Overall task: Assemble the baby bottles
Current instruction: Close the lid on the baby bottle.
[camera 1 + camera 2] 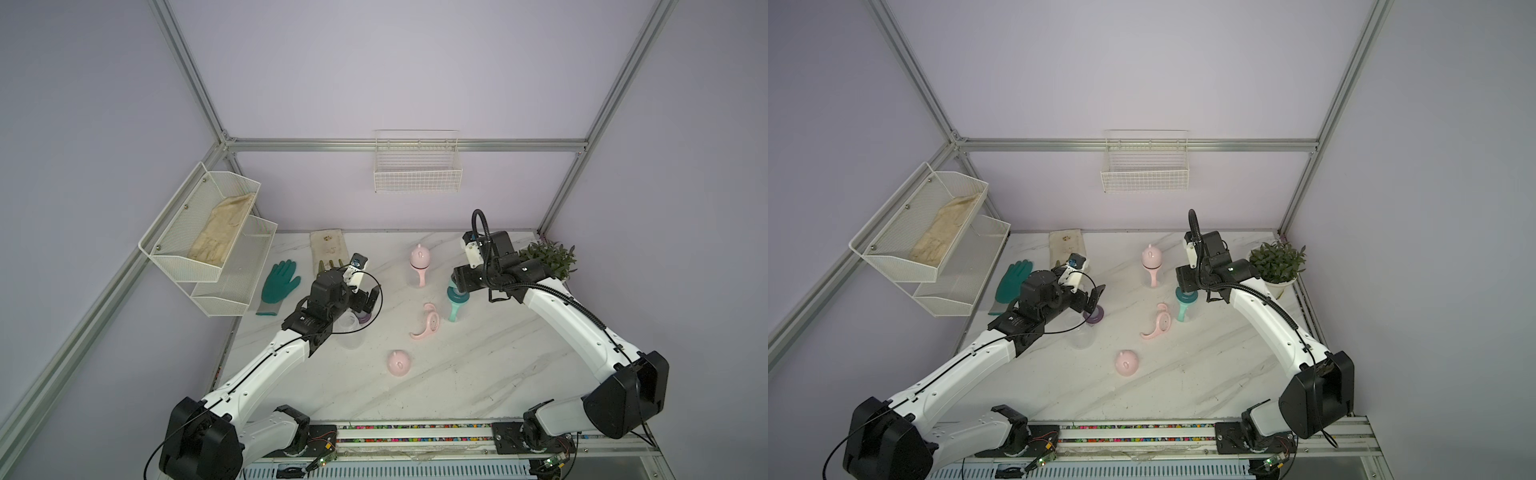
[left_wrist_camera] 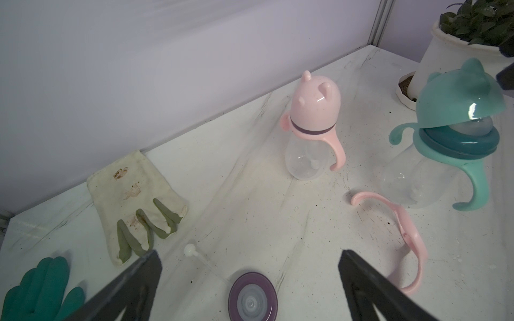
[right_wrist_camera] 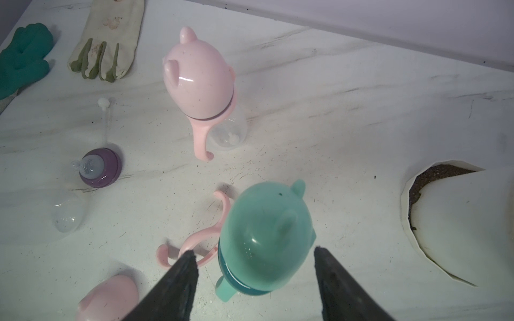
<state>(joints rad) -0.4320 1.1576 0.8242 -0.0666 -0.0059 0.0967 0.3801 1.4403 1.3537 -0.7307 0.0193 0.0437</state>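
Observation:
One pink baby bottle (image 1: pixel 419 266) (image 2: pixel 314 130) stands fully put together at the back. A mint baby bottle (image 1: pixel 457 305) (image 2: pixel 434 178) stands right of it, and its mint cap (image 3: pixel 267 236) (image 2: pixel 456 97) lies tilted on the nipple. My right gripper (image 3: pixel 254 251) (image 1: pixel 455 286) is open just above that cap. A loose pink handle ring (image 1: pixel 428 324) and a pink cap (image 1: pixel 399 363) lie on the table. My left gripper (image 2: pixel 250 255) (image 1: pixel 368 301) is wide open over a purple nipple collar (image 2: pixel 253 297) (image 3: pixel 100 168). The collar lies beside a bare clear bottle (image 3: pixel 68 214) (image 1: pixel 351 332).
A white plant pot (image 1: pixel 548 259) (image 3: pixel 459 228) stands close behind the right arm. A teal glove (image 1: pixel 280 282) and a stained cloth glove (image 1: pixel 328 249) lie at the back left. White wire shelves (image 1: pixel 208 237) hang on the left wall and a basket (image 1: pixel 417 166) on the back wall.

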